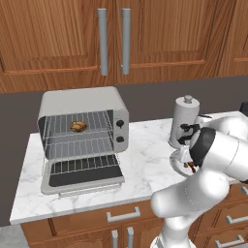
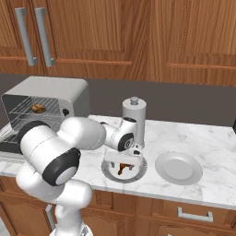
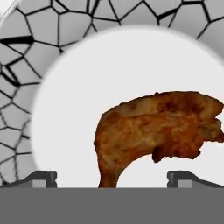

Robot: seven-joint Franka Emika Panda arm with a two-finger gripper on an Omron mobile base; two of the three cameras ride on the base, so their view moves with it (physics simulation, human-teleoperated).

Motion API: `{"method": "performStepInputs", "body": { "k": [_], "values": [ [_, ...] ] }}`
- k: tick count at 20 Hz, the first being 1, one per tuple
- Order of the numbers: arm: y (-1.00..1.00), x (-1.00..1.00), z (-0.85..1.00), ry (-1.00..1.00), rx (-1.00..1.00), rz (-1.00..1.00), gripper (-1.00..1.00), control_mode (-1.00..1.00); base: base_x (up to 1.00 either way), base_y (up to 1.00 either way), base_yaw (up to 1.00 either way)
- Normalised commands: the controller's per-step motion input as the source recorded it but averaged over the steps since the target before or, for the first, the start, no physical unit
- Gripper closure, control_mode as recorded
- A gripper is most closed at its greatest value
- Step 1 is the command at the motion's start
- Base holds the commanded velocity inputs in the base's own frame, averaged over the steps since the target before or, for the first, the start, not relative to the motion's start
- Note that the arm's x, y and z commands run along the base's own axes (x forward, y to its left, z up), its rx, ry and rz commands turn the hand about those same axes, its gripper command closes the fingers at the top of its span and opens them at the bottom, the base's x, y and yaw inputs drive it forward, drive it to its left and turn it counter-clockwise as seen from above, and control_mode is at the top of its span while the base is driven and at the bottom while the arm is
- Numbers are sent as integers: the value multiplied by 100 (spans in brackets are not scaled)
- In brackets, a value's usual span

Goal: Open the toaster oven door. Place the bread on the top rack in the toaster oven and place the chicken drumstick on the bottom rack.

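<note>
Hovering low with gripper [image 3: 112, 177] spread open, straddling the chicken drumstick [image 3: 157, 127] on its plate [image 3: 65, 113]; risking pinching only the narrow bone end, slipping.

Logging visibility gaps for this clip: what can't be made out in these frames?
- Gripper: hand view shows just the tips at the bottom edge, wide apart; whether they touch the chicken drumstick is unclear.
- Drumstick's plate: right base view, the hand covers much of it; left base view, the arm hides most of it.
- Bread on the top rack of the toaster oven: too small for detail.
- Canister: contents hidden.
</note>
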Motion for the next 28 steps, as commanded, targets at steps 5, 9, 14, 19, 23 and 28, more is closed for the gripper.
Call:
{"method": "performStepInputs", "body": {
  "k": [5, 9, 14, 19, 23, 28],
  "values": [
    [-12, 32, -34, 1, 0, 0, -100, -100, 0, 0, 0],
    [0, 31, -23, 6, 0, 0, -100, -100, 0, 0, 0],
    [1, 19, -30, 1, 0, 0, 100, -100, 0, 0, 0],
    [23, 2, -45, 0, 0, 0, 100, -100, 0, 0, 0],
    [25, 0, -9, 0, 0, 0, 100, -100, 0, 0, 0],
    [27, -11, 68, 2, 0, 2, 100, -100, 0, 0, 0]
  ]
}}
